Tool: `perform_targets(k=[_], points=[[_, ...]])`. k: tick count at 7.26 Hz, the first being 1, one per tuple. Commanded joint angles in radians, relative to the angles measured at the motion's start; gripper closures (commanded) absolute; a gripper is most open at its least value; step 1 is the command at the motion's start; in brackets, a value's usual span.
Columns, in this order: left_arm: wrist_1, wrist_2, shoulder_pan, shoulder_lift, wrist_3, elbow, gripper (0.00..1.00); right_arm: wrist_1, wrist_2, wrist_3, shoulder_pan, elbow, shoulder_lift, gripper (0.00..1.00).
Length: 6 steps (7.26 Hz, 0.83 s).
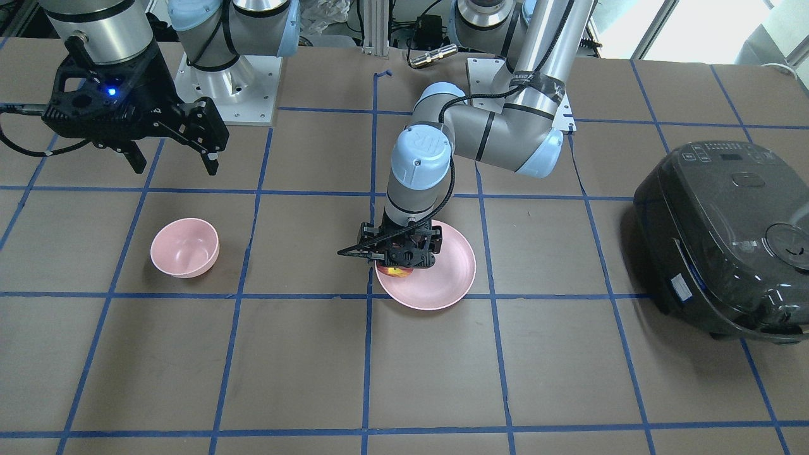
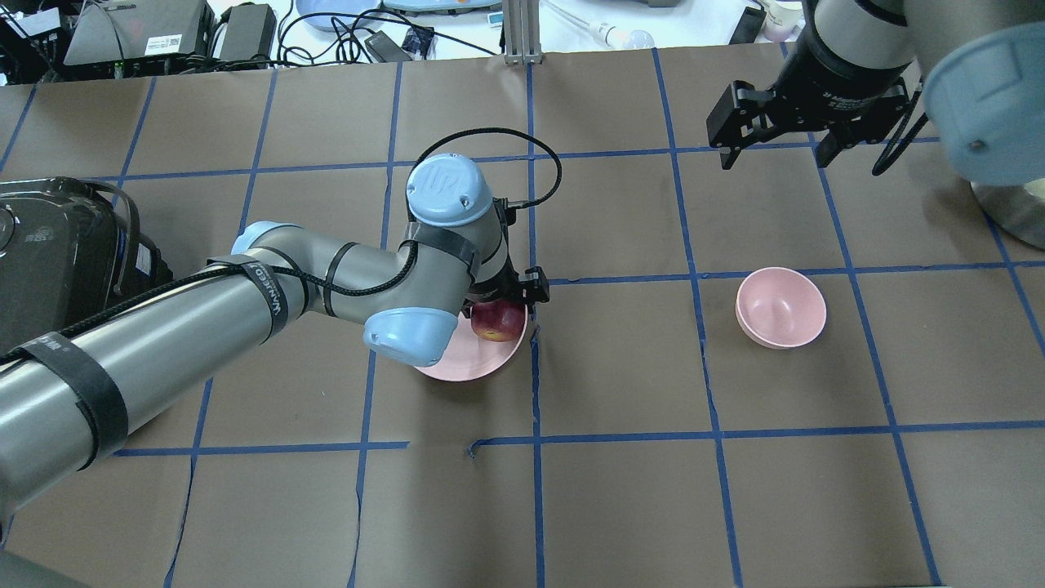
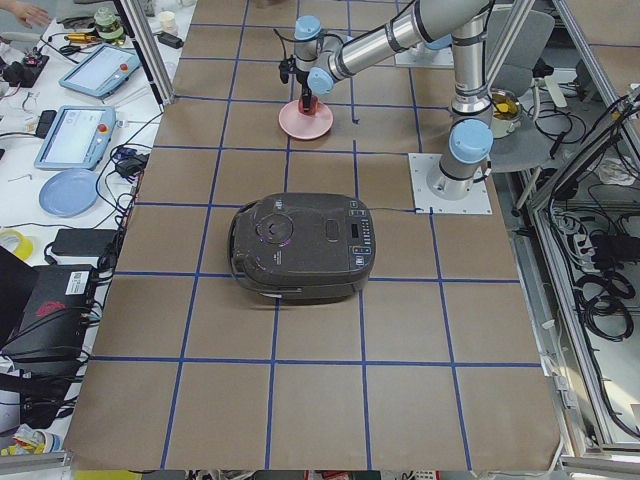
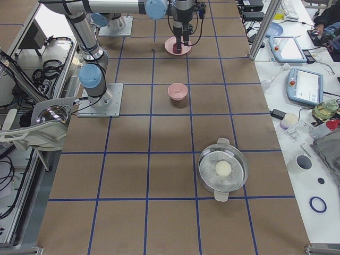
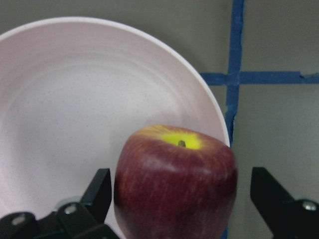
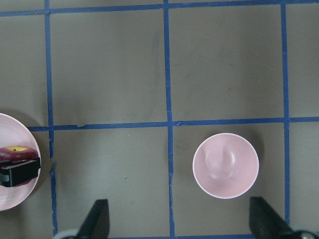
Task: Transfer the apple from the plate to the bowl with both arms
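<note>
2 cameras are looking down on the table (image 2: 620, 490) from opposite sides, 2 from its ends. The left wrist camera is hanging near the plate (image 5: 75, 99), the right high above the bowl (image 6: 226, 166) (also catching the plate).

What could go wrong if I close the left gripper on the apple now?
1. The apple sits by the rim of the plate, nearer one finger of the open left gripper; an uneven close could roll it off.
2. The low fingers might catch and drag the plate.
</note>
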Motion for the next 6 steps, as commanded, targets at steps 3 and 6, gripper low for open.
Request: perform_targets(k=[3, 6], points=[[0.002, 0.007, 0.000, -0.013, 0.012, 0.003, 0.28, -0.001, -0.008, -0.006, 0.000, 0.019, 0.008, 0.00], [0.007, 0.007, 0.000, -0.003, 0.019, 0.006, 0.81, -0.282, -0.012, -0.015, -0.009, 0.282, 0.081, 0.00]])
